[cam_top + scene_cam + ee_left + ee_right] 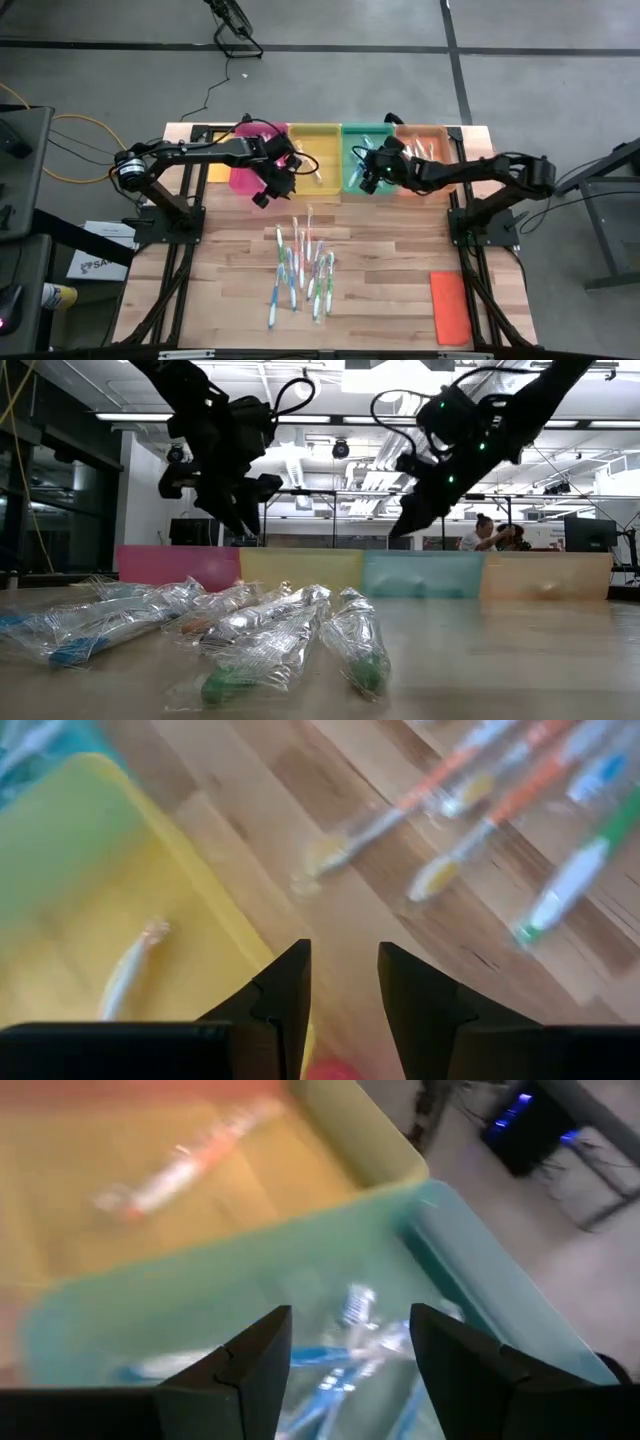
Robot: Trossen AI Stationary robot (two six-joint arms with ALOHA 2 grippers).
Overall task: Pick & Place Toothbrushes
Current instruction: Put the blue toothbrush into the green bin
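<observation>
My left gripper (342,982) is narrowly open and empty beside the yellow tray (315,140); I must approach the toothbrushes (300,272) ahead slowly. My right gripper (350,1342) hangs half open above the green tray (470,1270).

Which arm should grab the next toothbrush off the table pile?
Left, probably. The left gripper is open, empty and nearest the toothbrushes on the table; the right gripper hangs open over the teal tray.

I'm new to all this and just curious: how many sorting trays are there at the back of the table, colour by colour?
Pink tray: 1
Yellow tray: 1
Green tray: 1
Orange tray: 1
Total: 4 trays
</observation>
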